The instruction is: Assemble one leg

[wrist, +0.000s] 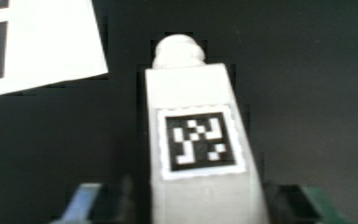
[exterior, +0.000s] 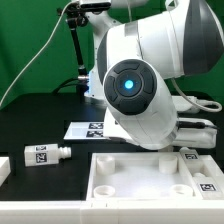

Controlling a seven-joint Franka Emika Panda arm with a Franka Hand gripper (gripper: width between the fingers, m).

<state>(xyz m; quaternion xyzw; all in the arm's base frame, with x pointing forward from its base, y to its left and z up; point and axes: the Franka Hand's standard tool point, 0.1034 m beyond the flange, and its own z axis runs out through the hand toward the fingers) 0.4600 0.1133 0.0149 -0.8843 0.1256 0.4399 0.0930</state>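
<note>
In the wrist view a white leg (wrist: 197, 120) with a black-and-white tag on its side lies lengthwise between my gripper (wrist: 197, 202) fingers, its rounded end pointing away from them. The left fingertip (wrist: 91, 200) and the right one stand apart from its sides, with dark gaps showing, so the gripper is open around the leg. In the exterior view the gripper is hidden behind the arm's large white joint (exterior: 135, 85). Another leg (exterior: 40, 154) lies on its side on the black table at the exterior view's left.
The big white tray-like panel (exterior: 120, 185) lies at the front. The marker board (exterior: 85, 128) lies behind it and shows as a corner in the wrist view (wrist: 34, 45). Another white part (exterior: 3, 172) lies at the left edge, more tagged white parts (exterior: 205, 152) at the right.
</note>
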